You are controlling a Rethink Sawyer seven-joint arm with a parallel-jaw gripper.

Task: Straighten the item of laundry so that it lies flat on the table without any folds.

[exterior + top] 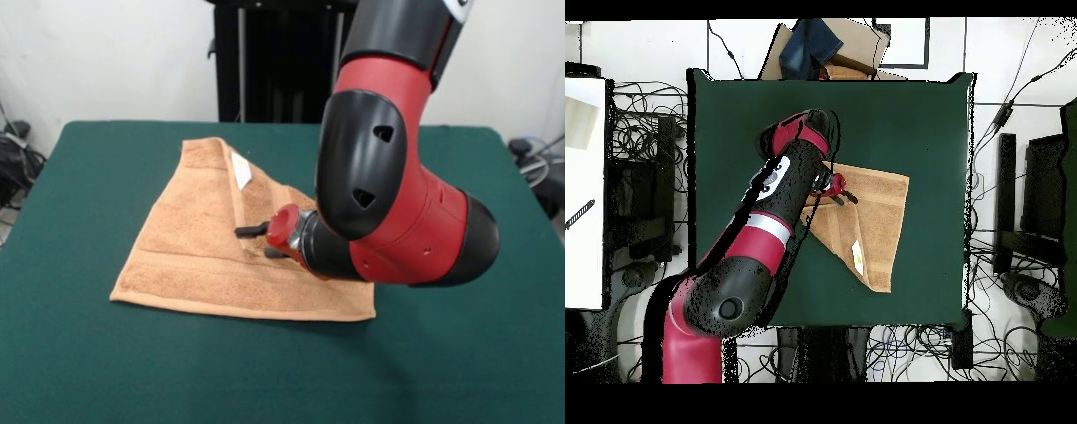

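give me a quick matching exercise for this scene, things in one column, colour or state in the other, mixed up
Things:
1. towel
2. table
3. white tag
4. gripper

Descriptions:
A. dark green cloth cover
B. tan, part folded over itself
C. low over the towel's middle, by the fold
D. small, on the folded flap near the towel's far corner

Pairs: 1-B, 2-A, 3-D, 4-C

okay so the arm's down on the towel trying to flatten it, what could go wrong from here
The towel still has one side folded over itself, the white tag lying on the flap. The gripper sits low by that fold, so a sideways pull might drag the whole towel across the green table instead of opening it. The bulky arm also covers the towel's right side, so bunching there could go unseen.
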